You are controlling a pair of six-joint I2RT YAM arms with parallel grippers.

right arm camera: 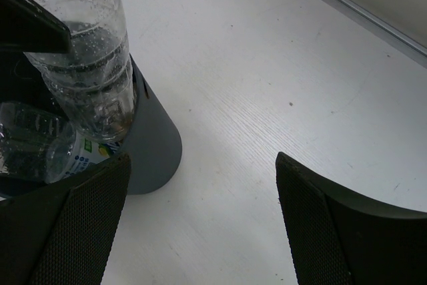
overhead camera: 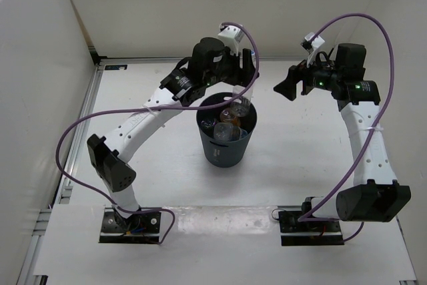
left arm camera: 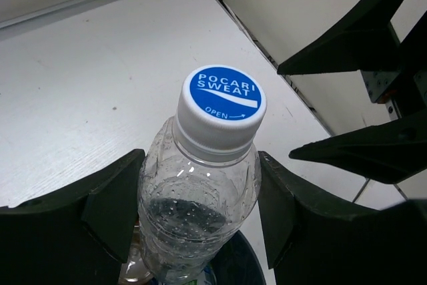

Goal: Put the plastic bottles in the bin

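Left gripper (left arm camera: 200, 208) holds clear bottle (left arm camera: 217, 118) upright in bin (overhead camera: 223, 153) mouth

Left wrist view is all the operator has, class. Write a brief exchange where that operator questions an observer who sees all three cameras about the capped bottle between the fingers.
Operator: Has the clear bottle reached the bin?
Observer: Yes. The right wrist view shows its lower end inside the rim.
Operator: Is anything else inside?
Observer: The top view shows other bottles lying in there.
Operator: Whose fingers are at my right edge?
Observer: The right gripper, open and empty, beside the bin.
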